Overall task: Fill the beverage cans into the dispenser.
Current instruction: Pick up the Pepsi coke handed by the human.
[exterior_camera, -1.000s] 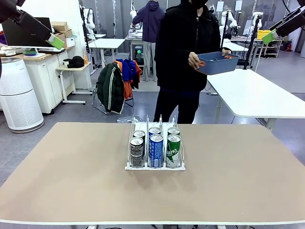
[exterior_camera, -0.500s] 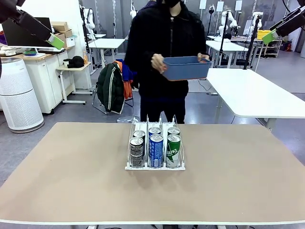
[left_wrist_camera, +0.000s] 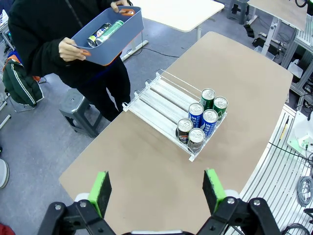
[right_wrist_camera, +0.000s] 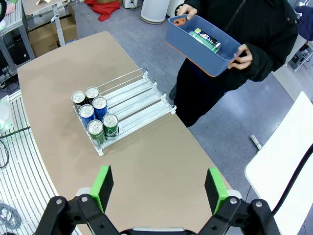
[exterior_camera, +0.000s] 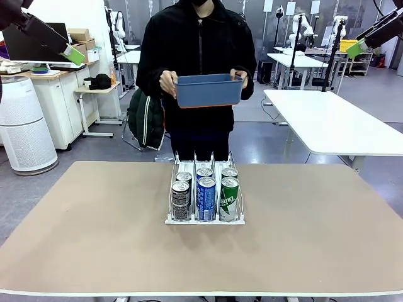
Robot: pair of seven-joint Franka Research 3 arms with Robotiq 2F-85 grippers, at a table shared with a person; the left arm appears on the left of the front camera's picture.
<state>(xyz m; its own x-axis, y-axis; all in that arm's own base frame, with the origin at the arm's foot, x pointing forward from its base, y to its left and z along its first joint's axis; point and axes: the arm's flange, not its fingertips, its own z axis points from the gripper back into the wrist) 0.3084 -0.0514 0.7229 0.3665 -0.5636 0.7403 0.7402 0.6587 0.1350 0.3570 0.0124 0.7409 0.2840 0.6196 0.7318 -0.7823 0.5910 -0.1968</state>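
From the front we cannot see into the blue bin [exterior_camera: 209,91] that the person [exterior_camera: 198,44] holds beyond the bench's [exterior_camera: 94,239] far edge, but both wrist views show cans [right_wrist_camera: 205,40] lying in it, too overlapped for us to count. We count six more cans [exterior_camera: 206,198] upright in the dispenser [left_wrist_camera: 155,99] at mid-bench: two dark, two blue and two green, bunched at its near-edge end, with the back row half hidden from the front. The left pincer [left_wrist_camera: 157,188] and right pincer [right_wrist_camera: 159,188] hang high above the bench, both spread and empty.
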